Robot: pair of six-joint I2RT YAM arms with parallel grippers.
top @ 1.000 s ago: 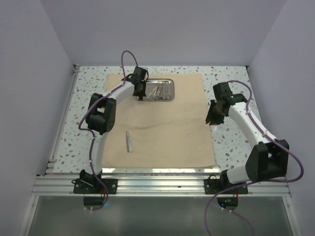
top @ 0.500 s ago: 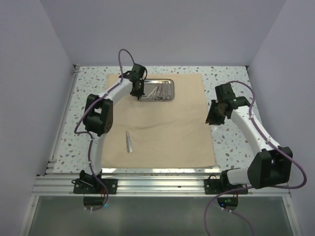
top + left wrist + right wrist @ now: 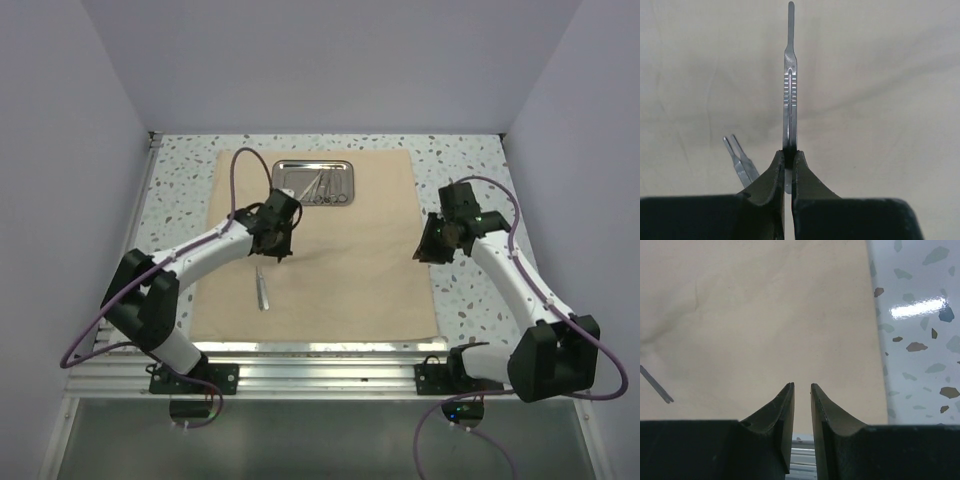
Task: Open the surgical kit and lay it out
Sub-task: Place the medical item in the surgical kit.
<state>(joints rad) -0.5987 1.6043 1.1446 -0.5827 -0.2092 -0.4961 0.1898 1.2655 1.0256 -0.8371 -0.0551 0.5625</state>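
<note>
A: Any writing to read?

B: Only a band of ribbed grooves on the scalpel handle (image 3: pixel 790 85); any marking there is too fine to make out.

A: Who has it?

B: The left gripper (image 3: pixel 788 152); its jaws are pinched on the handle's near end; the handle runs straight up the left wrist frame over the beige cloth wrap (image 3: pixel 350 260); two other scalpel handles lie on the cloth at the lower left of that view, just beside the gripper.

A: And against a second ago?

B: Then the left gripper was over the steel tray (image 3: pixel 313 162) at the upper centre of the top view; now it sits at mid-left of the cloth, below the tray and near the two other scalpel handles; the tray keeps its place, with the other instruments (image 3: pixel 320 188) inside it.

A: The right one?

B: The right gripper (image 3: pixel 802 386) hovers at the cloth's right edge, by the speckled table (image 3: pixel 470 290), almost where it was; jaws a little apart, nothing between them.
</note>
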